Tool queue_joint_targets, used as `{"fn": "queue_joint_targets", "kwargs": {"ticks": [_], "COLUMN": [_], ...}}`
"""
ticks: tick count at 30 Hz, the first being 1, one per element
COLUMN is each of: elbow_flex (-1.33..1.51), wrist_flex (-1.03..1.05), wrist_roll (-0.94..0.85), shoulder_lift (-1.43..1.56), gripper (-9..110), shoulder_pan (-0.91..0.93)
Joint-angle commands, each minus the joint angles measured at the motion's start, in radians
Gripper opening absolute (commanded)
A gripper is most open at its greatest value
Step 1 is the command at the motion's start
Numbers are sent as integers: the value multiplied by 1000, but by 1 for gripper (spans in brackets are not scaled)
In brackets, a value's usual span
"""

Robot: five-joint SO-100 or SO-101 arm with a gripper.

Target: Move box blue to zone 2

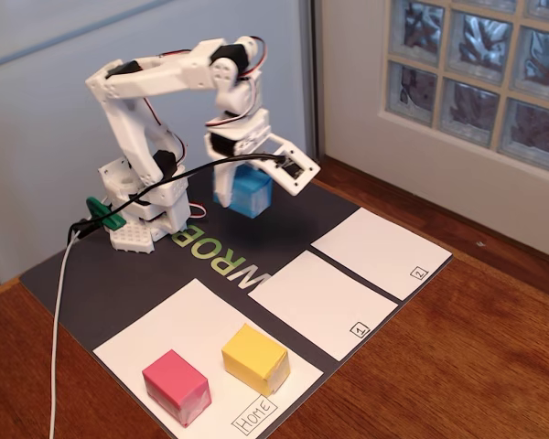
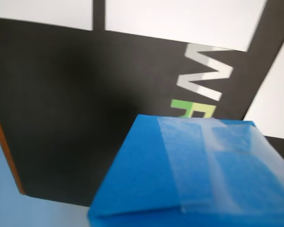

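The blue box is a cyan-blue cube over the back of the black mat, just to the right of the arm's base. My gripper comes down on its top and is shut on it. The cube hangs clear above the mat. In the wrist view the blue box fills the lower right, with clear tape across its top; my fingers are hidden there. Zone 2 is the white rectangle with a boxed "2" at the mat's right end, apart from the cube and bare.
Zone 1 lies beside zone 2, nearer the front. The Home sheet at the front holds a yellow cube and a pink cube. The arm's base and cables stand at the back left. The mat lies on a wooden table.
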Motion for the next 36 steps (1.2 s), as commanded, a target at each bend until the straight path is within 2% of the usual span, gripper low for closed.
{"fn": "queue_joint_targets", "kwargs": {"ticks": [1, 7, 15, 21, 28, 36], "elbow_flex": [-120, -265, -281, -259, -181, -195], "wrist_flex": [-20, -35, -112, -253, -512, -667], "wrist_roll": [44, 97, 141, 121, 135, 183], "shoulder_lift": [-72, -219, -345, -396, -459, -572], "gripper": [-1, -1, -1, 0, 0, 0], "shoulder_pan": [-55, -89, -71, -98, -126, -149]}}
